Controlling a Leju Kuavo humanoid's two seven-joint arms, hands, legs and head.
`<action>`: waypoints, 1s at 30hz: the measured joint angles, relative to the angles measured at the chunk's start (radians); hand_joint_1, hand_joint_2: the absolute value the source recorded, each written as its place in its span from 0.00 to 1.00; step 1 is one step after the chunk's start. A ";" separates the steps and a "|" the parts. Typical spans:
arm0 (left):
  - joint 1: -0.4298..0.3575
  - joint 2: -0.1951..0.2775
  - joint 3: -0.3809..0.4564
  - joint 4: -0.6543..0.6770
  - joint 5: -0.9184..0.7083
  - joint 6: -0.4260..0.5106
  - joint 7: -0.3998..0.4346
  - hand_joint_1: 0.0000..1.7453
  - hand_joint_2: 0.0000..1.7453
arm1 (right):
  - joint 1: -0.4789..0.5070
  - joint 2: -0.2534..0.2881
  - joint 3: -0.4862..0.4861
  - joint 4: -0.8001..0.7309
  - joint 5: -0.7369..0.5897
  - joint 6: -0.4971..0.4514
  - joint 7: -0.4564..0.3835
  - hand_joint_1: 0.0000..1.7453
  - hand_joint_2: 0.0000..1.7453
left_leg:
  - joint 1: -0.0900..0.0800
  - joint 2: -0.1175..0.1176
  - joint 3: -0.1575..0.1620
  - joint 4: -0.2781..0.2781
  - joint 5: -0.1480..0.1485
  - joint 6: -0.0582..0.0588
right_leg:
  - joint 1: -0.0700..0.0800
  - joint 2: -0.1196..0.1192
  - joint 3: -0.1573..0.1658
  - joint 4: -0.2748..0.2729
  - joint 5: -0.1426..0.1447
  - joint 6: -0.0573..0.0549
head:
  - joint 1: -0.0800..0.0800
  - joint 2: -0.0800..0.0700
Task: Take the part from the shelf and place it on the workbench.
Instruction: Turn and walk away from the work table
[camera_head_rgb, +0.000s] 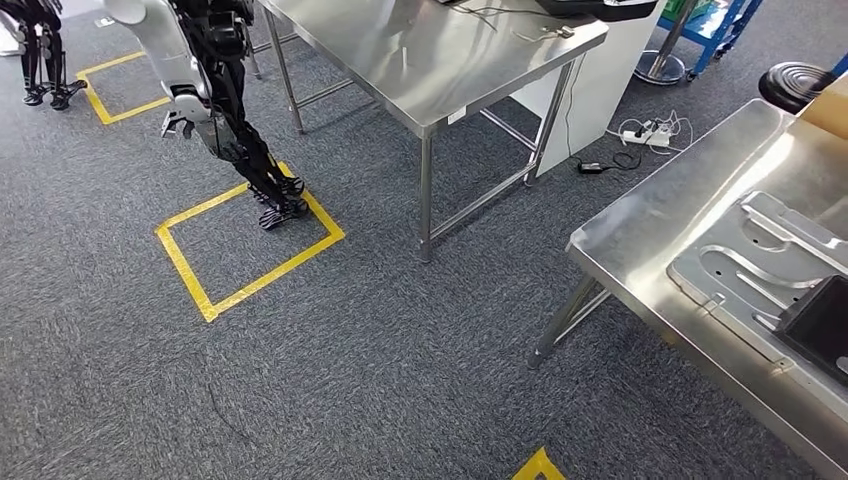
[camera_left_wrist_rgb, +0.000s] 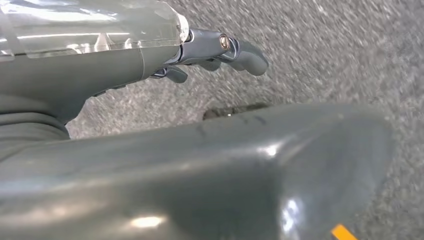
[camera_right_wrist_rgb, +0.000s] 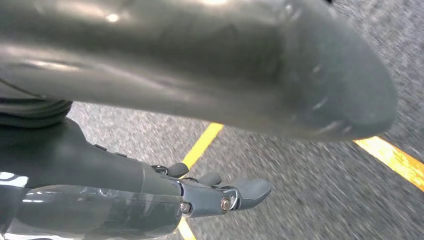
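A flat grey metal part (camera_head_rgb: 745, 262) with curved slots lies on the steel workbench (camera_head_rgb: 640, 235) at the right; a dark flat object (camera_head_rgb: 822, 325) overlaps its near end. My left hand (camera_left_wrist_rgb: 210, 52) hangs over the grey carpet with its fingers held loosely out and nothing in them. My right hand (camera_right_wrist_rgb: 220, 192) also hangs above the carpet, fingers out and holding nothing, near a yellow tape line (camera_right_wrist_rgb: 202, 142).
Another robot (camera_head_rgb: 215, 100) stands in a yellow taped square (camera_head_rgb: 250, 245) at the left. A second steel table (camera_head_rgb: 430, 50) stands ahead, with a power strip (camera_head_rgb: 650, 130), a blue cart (camera_head_rgb: 710, 25) and a black stool (camera_head_rgb: 795, 85) behind it. Open carpet lies between the tables.
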 joint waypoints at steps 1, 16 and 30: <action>0.000 0.000 0.000 0.000 0.003 -0.002 0.001 0.00 0.00 | 0.002 -0.001 0.002 0.000 0.004 -0.001 0.001 0.00 0.00 | 0.002 0.013 0.002 -0.006 0.005 0.007 | 0.002 -0.018 -0.008 0.014 -0.010 0.005 | 0.000 0.000; 0.003 0.001 -0.001 0.000 0.008 -0.006 0.014 0.00 0.00 | -0.003 -0.003 0.022 0.000 0.016 -0.001 -0.001 0.00 0.50 | -0.008 0.173 0.016 0.000 -0.019 -0.018 | 0.007 -0.180 0.016 -0.002 -0.017 -0.016 | 0.000 0.000; -0.022 0.003 -0.028 0.000 -0.021 -0.012 0.037 0.00 0.00 | -0.003 -0.003 0.022 0.000 0.001 0.000 0.012 0.00 0.75 | -0.004 0.048 -0.008 0.008 0.001 -0.007 | 0.006 -0.104 0.006 0.001 0.000 -0.010 | 0.000 0.000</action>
